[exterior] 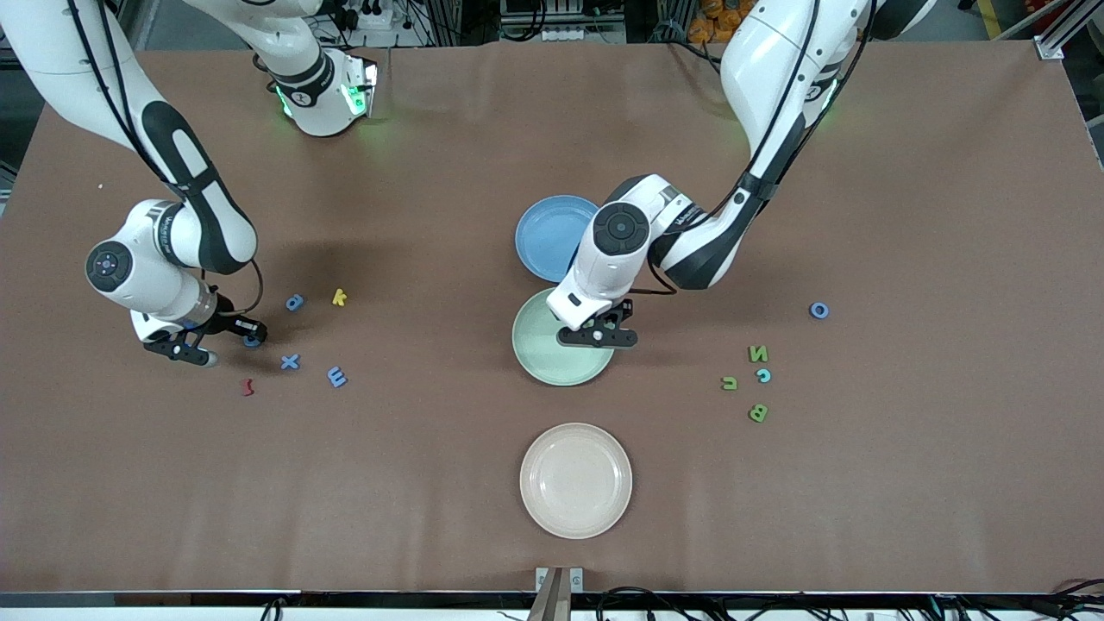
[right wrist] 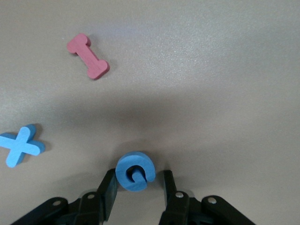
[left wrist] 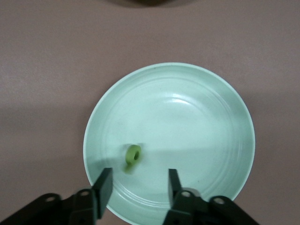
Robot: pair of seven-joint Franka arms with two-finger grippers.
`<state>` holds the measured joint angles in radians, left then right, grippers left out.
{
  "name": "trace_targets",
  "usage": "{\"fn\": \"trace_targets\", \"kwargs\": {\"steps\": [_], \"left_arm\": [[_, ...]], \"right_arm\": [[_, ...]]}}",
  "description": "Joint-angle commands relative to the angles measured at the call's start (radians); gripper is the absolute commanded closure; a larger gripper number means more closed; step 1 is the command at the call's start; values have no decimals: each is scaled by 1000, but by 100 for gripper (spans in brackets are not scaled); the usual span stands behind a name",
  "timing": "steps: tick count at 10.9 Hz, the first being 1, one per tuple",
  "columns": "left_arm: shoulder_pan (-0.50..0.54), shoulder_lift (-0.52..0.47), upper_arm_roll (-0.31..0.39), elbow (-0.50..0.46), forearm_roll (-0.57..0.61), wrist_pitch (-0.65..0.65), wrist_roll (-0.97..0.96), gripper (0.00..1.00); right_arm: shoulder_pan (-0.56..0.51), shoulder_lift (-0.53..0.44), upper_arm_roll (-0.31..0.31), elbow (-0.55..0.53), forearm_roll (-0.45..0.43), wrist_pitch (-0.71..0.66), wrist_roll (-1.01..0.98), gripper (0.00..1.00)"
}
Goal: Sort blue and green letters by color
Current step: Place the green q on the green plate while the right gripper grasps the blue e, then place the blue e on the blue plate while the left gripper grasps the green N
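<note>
So the left hand (exterior: pixel 598 337) is hanging over the green plate (exterior: pixel 539 358), fingers apart with nothing between them. In the left wrist view a little green ring letter (left wrist: pixel 133 156) sits on the plate (left wrist: pixel 206 140) just ahead of the open fingers (left wrist: pixel 104 185), looking a bit blurred. The blue plate (exterior: pixel 545 231) sits right next to the green one, toward the arm bases, and it's partly covered by the left arm. A cream plate (exterior: pixel 575 480) sits on the bench (exterior: pixel 862 517) closer to the front camera than that hand.

The right hand (exterior: pixel 194 343) is down low at its own end of the bench. In the right wrist view its fingers (right wrist: pixel 108 188) sit on either side of a round blue letter (right wrist: pixel 135 171) with small gaps showing, so not clamped on it as far as I can see. Near that hand are a blue x (exterior: pixel 290 361), a blue E (exterior: pixel 337 376), a blue a (exterior: pixel 295 302), a yellow k (exterior: pixel 339 297) and a dark red letter (exterior: pixel 247 387).

Well away from the left hand, toward its end of the bench, there's a cluster: green N (exterior: pixel 758 354), green u (exterior: pixel 730 383), green B (exterior: pixel 758 413), a small blue-green c (exterior: pixel 763 375), and a blue O (exterior: pixel 818 310) a bit apart from them.
</note>
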<state>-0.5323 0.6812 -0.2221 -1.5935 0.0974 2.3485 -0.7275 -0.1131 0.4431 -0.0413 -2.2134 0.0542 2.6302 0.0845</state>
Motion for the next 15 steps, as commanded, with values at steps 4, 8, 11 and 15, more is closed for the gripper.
{"fn": "trace_targets", "kwargs": {"steps": [4, 8, 11, 15], "left_arm": [[98, -90, 0, 3, 35, -139, 58, 0], [224, -155, -2, -14, 35, -322, 204, 0], [294, -199, -11, -89, 111, -305, 238, 0], [411, -265, -14, -273, 122, -114, 364, 0]], "right_arm": [[29, 14, 0, -9, 4, 44, 63, 58], [29, 22, -2, -8, 3, 44, 63, 82], [30, 3, 0, -6, 1, 30, 61, 88], [79, -87, 0, 17, 4, -114, 81, 93]]}}
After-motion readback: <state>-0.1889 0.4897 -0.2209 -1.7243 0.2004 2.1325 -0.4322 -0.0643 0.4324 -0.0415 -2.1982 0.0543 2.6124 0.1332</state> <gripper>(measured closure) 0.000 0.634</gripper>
